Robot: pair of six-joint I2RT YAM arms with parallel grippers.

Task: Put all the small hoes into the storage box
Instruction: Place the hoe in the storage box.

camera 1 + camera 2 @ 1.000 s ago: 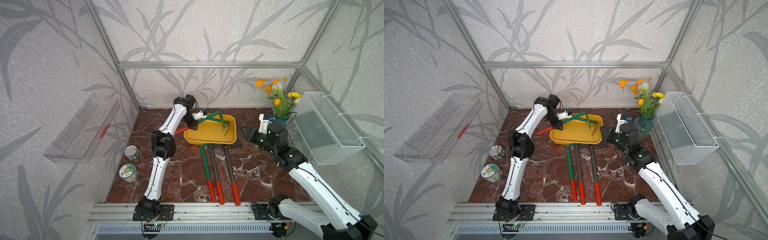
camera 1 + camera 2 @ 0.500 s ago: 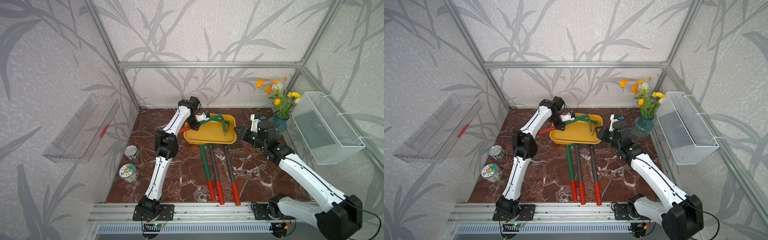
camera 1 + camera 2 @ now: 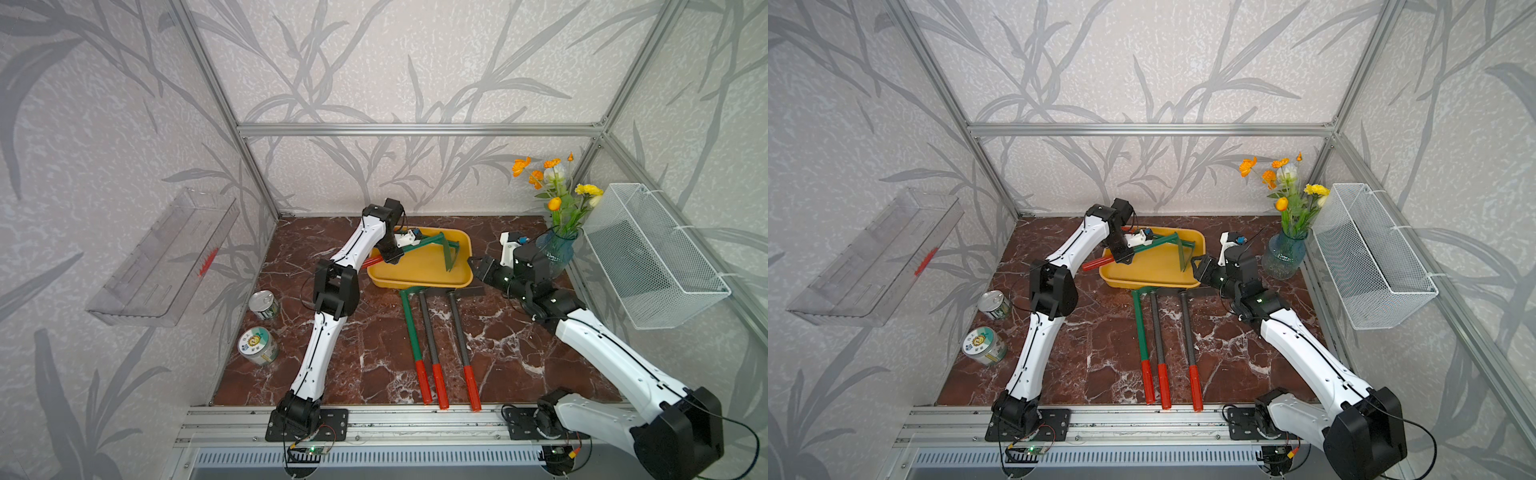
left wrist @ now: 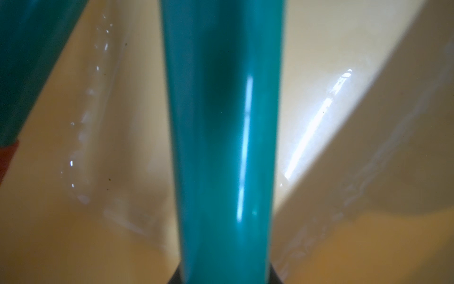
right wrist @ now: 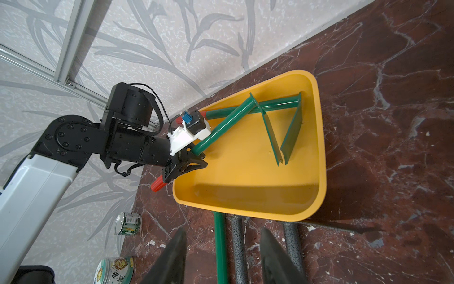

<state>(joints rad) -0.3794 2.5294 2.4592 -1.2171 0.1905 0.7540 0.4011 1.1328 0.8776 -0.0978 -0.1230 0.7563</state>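
Being gripped by the left tool [image 5: 195,157], the small hoe [image 5: 228,123] is being held blade-down in the storage box [image 5: 245,209]; right tool [image 5: 223,233] open, empty.

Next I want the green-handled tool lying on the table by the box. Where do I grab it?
I'd grip the green-handled tool mid-shaft, from straight above, jaws across it. It lies flat, its head end meets the storage box, and the grey-handled tool crowds its red grip.

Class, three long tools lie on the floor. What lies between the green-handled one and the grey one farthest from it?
A second grey-handled tool with a red grip, close beside the green-handled tool; both top views show it.
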